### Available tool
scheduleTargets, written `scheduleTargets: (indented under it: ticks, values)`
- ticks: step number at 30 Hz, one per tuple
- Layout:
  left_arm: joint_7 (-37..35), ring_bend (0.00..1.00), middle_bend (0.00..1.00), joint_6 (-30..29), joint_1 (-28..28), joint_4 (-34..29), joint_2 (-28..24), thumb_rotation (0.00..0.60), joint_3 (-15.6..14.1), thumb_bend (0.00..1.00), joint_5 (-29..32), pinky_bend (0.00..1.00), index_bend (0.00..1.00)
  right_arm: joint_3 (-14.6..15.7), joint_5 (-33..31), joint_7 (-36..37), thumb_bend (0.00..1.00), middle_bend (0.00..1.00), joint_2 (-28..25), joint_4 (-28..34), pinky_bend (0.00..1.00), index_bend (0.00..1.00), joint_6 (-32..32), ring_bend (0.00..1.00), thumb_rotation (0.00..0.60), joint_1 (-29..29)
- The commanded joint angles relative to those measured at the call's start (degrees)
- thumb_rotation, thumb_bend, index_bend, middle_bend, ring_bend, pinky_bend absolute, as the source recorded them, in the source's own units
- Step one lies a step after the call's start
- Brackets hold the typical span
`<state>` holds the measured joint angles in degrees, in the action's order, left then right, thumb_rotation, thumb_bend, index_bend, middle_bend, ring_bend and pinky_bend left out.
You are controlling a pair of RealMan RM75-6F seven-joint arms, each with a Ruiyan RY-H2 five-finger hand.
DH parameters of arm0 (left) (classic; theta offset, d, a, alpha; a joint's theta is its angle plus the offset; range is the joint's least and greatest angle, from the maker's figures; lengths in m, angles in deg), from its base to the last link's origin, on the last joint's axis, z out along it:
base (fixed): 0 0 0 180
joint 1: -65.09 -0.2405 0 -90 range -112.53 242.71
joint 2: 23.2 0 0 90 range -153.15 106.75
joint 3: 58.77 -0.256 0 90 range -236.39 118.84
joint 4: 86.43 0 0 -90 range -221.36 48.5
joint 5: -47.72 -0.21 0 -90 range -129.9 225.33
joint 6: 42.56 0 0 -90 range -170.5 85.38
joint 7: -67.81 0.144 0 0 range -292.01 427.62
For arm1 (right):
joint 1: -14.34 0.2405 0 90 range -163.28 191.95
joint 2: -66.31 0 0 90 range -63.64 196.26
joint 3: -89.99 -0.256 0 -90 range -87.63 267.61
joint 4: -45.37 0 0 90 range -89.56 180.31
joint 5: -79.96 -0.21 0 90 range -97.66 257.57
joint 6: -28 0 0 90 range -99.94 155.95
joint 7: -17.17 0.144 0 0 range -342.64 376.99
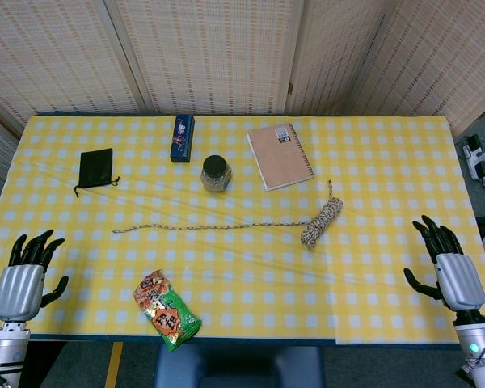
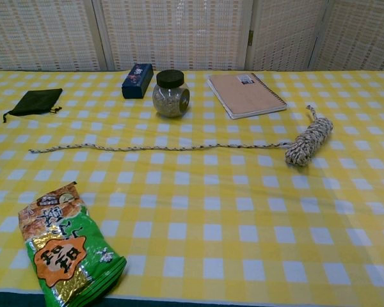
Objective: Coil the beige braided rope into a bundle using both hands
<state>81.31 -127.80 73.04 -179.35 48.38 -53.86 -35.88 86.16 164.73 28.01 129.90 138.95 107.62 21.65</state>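
The beige braided rope [image 1: 321, 221] lies mid-table on the yellow-and-white checked tablecloth [image 1: 372, 291], partly wound into a small bundle at its right end, with a long loose tail running straight out to the left. Just behind the rope's middle stands a round glass jar with a dark lid [image 1: 216, 173]; a tan spiral-bound notebook [image 1: 280, 155] lies behind the bundle, a dark blue rectangular box [image 1: 182, 137] left of the jar, and a black drawstring pouch [image 1: 95, 169] beyond the tail's end. A green-and-orange snack packet [image 1: 166, 309] sits in front of the tail. The left hand [image 1: 26, 275] and right hand [image 1: 450, 267] hover at the table's near corners, well apart from the rope, fingers spread and holding nothing
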Motion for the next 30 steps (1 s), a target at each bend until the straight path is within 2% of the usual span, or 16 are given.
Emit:
scheduleTargets:
  ticks: [1, 8, 15, 22, 30]
  values:
    - [0.41, 0.16, 0.13, 0.62, 0.19, -0.17, -0.07, 0.600, -0.07, 0.35, 0.47, 0.08, 0.23, -0.03, 0.01, -0.10, 0.38, 0.00, -0.02, 0.09, 0.00, 0.00, -0.14, 0.08, 0.600, 0.12]
    - [0.49, 0.16, 0.13, 0.65, 0.06, -0.48, -0.18, 0.600, -0.34, 0.35, 0.64, 0.08, 0.23, 0.07, 0.72, 1.33, 0.38, 0.00, -0.36, 0.12, 0.00, 0.00, -0.12, 0.08, 0.600, 0.31]
    - [-0.18, 0.16, 0.13, -0.18, -0.38, -0.71, -0.65, 0.600, -0.65, 0.35, -0.02, 0.08, 0.23, -0.30, 1.61, -1.18, 0.38, 0.00, -1.30, 0.17, 0.00, 0.00, -2.84, 0.09, 0.600, 2.70]
    - [-0.63, 0.16, 0.13, -0.86, -0.93, -0.88, -0.80, 0.600, -0.97, 0.35, -0.28, 0.08, 0.23, -2.40, -0.15, -6.11, 0.38, 0.01, -1.40, -0.51, 0.00, 0.00, -12.81, 0.10, 0.600, 10.03]
    - [-0.41, 0.16, 0.13, -0.68, -1.09, -1.21, -1.19, 0.600, -0.88, 0.35, 0.33, 0.08, 0.23, -5.29, -4.61, -8.34, 0.38, 0.04, 4.55, -10.64, 0.00, 0.00, -26.48, 0.10, 0.600, 20.64]
